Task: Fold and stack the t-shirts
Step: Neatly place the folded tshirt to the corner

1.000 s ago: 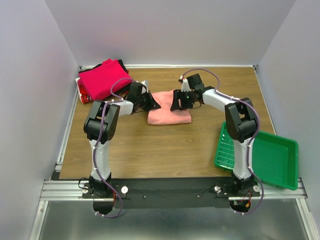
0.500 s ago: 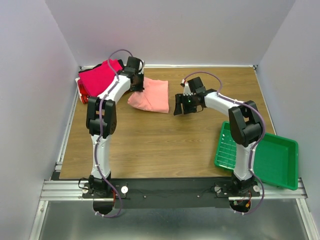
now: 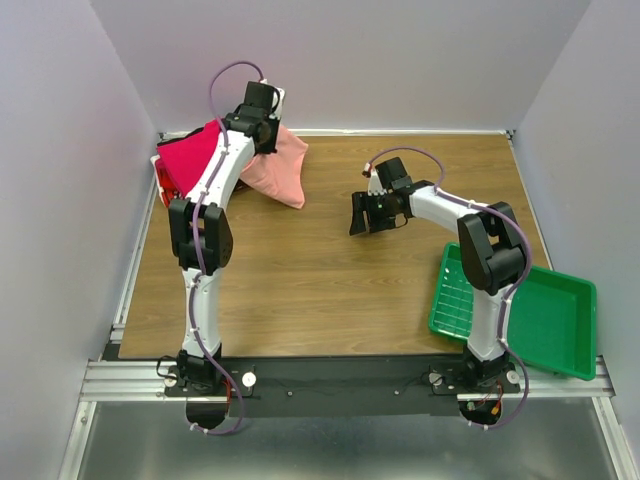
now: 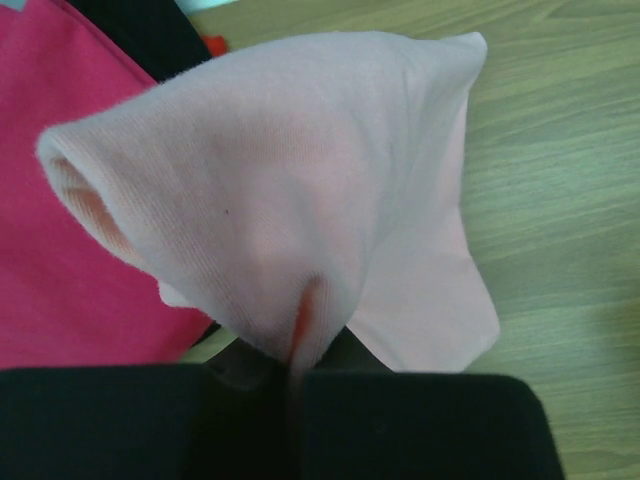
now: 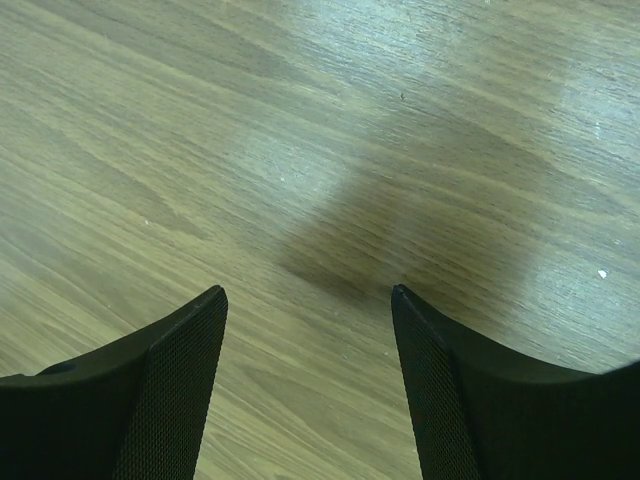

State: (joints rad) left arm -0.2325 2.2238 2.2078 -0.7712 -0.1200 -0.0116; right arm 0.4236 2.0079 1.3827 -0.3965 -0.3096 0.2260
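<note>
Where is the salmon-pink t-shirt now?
In the top view the salmon-pink t-shirt is far left over the table, held by the left gripper beside the magenta t-shirt.

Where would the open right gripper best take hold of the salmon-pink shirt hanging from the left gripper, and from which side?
Probably its loose lower corner, coming in from the middle of the table. The salmon-pink shirt dangles bunched from the shut left gripper, and that corner droops toward the wood on the side nearest the right gripper, clear of the magenta shirt.
</note>
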